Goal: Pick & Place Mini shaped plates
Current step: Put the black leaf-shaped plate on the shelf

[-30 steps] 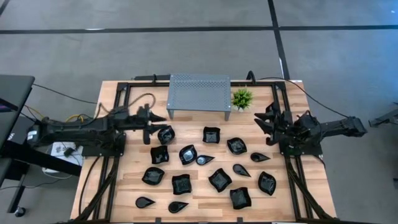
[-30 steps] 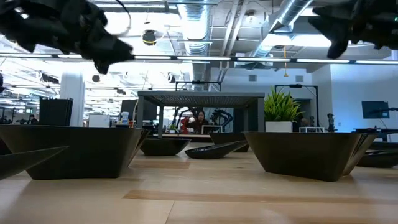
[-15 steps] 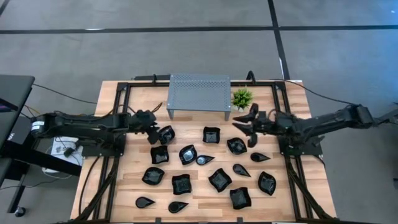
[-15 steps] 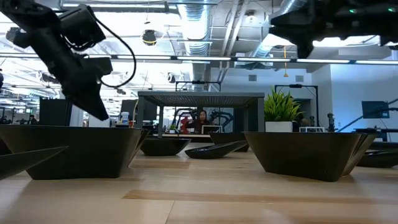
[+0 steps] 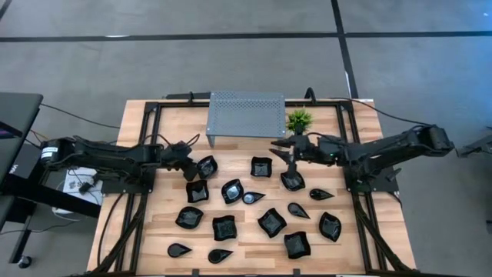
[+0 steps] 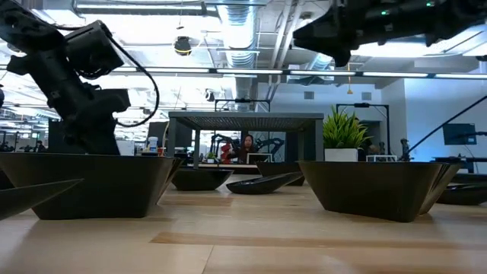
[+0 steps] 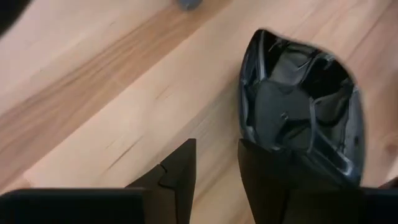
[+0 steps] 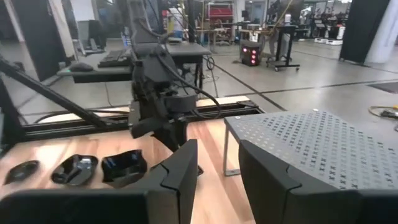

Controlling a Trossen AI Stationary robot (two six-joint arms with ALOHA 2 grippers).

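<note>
Altogether fifteen mini shaped plates [image 5: 272, 221] — scattered.

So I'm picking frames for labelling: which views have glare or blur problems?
Low view: bright ceiling lights behind, so the near plate reads as silhouette. Left wrist view: a glossy plate shows reflections and is soft. High view: even light, plates crisp.

Robotics lab, exposed ceiling ducts [image 6: 251, 30], workbenches [image 8: 149, 53], concrete floor [image 5: 231, 61]
</note>
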